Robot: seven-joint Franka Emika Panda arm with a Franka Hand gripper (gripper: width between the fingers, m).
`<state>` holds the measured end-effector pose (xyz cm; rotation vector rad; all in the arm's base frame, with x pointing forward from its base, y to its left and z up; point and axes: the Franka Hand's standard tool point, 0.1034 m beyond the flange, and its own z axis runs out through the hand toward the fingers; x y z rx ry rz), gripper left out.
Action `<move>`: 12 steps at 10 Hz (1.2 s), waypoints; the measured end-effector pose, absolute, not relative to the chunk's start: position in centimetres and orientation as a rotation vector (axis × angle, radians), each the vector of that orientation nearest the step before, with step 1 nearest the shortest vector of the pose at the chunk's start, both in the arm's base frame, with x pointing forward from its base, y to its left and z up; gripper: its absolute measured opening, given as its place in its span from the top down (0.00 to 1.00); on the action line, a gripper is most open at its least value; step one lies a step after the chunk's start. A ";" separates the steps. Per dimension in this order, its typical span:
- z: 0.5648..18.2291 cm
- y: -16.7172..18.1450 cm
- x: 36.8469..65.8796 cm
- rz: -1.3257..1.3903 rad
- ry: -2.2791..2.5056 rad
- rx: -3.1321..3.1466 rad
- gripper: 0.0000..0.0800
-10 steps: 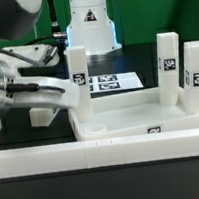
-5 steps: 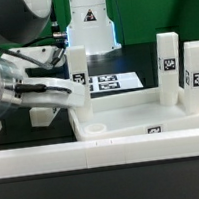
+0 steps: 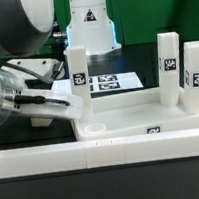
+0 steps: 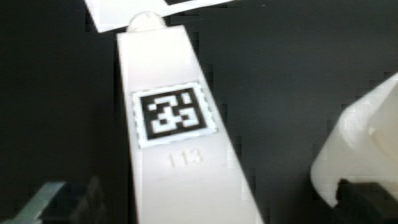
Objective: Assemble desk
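The white desk top (image 3: 130,117) lies tray-like on the table in the exterior view. One tagged white leg (image 3: 78,82) stands upright at its left corner. Two more legs (image 3: 167,67) (image 3: 195,78) stand at the right. My gripper (image 3: 74,107) reaches in from the exterior view's left, its tip low beside the upright leg's base. In the wrist view a tagged leg (image 4: 178,130) runs lengthwise between my dark fingers (image 4: 50,200), with gaps on both sides. The gripper (image 4: 205,205) is open. A rounded white part (image 4: 365,140) sits beside the leg.
The marker board (image 3: 114,83) lies behind the desk top. A long low white rail (image 3: 104,150) runs across the front. A small white block (image 3: 38,117) lies under my arm. A white stand with a tag (image 3: 90,23) is at the back.
My arm has moved lower. The legs and desk top have not moved.
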<state>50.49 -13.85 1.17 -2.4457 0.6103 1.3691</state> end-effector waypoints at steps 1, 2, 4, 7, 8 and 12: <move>1.1 -13.9 50.5 1.368 0.615 -2.448 0.19; 1.1 -13.9 50.5 1.368 0.616 -2.448 0.33; 1.1 -14.0 50.5 1.366 0.618 -2.447 0.64; 1.1 -14.1 50.5 1.363 0.619 -2.447 0.64; 1.2 -14.2 50.5 1.360 0.616 -2.446 0.64; 5.0 -15.8 50.9 1.318 0.550 -2.430 0.64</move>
